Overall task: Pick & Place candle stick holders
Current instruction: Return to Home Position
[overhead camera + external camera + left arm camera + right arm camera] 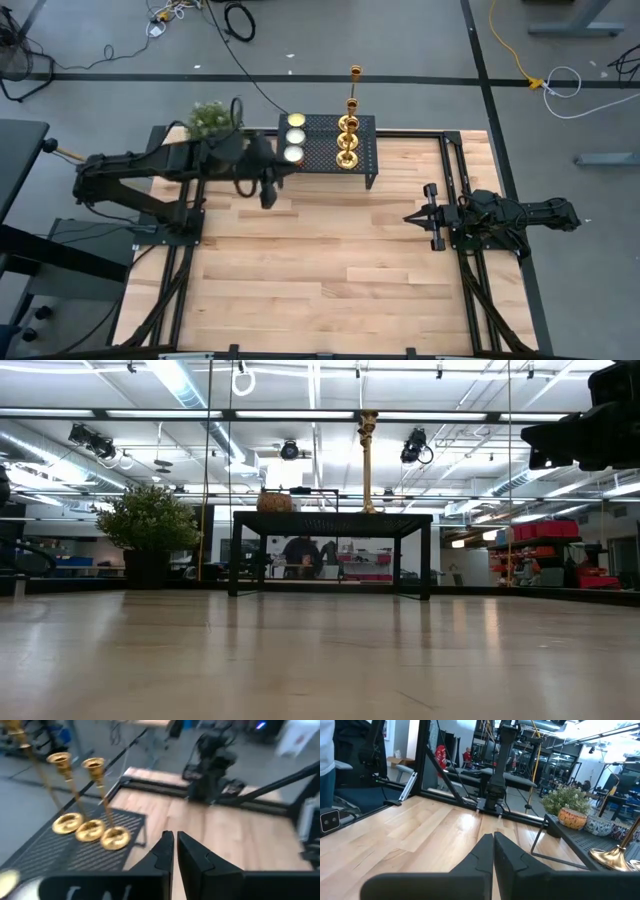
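Three candle stick holders (67, 822) (90, 830) (115, 838) were counted. Three round candles (297, 121) (297, 137) (293, 154) were counted too. One black shelf (318, 150), one green plant (211, 119), one bench (320, 270) and two dark arms (130, 170) (520, 214) were seen.

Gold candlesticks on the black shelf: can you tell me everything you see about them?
The three candle stick holders are shiny gold, like brass. Each has a round flared base, a thin stem and a small cup on top. They stand upright on the black holed shelf, toward the right arm's side of it, with their bases in a close row, maybe touching.
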You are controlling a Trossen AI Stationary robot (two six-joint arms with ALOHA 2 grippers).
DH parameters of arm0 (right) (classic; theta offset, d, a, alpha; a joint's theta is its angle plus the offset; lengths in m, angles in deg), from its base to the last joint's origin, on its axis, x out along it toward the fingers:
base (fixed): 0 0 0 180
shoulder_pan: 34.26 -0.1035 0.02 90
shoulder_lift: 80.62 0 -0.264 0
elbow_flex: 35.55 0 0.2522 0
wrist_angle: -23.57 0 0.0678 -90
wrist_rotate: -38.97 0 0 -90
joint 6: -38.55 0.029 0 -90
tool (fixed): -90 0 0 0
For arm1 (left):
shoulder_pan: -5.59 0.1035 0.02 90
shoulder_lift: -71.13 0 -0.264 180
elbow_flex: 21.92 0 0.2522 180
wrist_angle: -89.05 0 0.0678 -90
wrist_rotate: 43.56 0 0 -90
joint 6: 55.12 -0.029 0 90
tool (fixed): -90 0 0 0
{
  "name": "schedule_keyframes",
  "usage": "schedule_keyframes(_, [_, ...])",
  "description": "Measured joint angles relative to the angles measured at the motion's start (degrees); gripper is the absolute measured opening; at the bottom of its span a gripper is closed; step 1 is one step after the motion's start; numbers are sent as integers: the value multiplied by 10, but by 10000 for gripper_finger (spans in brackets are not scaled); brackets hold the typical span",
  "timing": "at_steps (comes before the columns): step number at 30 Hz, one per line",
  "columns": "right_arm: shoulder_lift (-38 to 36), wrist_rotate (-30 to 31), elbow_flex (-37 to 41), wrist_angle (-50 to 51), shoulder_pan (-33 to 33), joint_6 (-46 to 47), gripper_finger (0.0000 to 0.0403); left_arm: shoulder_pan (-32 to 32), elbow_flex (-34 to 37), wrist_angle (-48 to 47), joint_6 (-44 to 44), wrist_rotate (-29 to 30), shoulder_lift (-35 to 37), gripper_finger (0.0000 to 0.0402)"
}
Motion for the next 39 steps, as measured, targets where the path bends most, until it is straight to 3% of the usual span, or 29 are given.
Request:
schedule_keyframes(7, [0, 0, 0, 0, 0, 0, 13, -29, 191, 239, -24, -86, 98, 28])
schedule_keyframes(11, [0, 0, 0, 0, 0, 0, 13, -42, 285, 340, -33, -105, 158, 28])
schedule_keyframes(18, [0, 0, 0, 0, 0, 0, 13, -60, 387, 386, -27, -106, 267, 28])
schedule_keyframes(30, [0, 0, 0, 0, 0, 0, 13, -59, 547, 552, -48, -105, 416, 28])
schedule_keyframes(39, [0, 0, 0, 0, 0, 0, 13, -52, 675, 579, -43, -96, 543, 28])
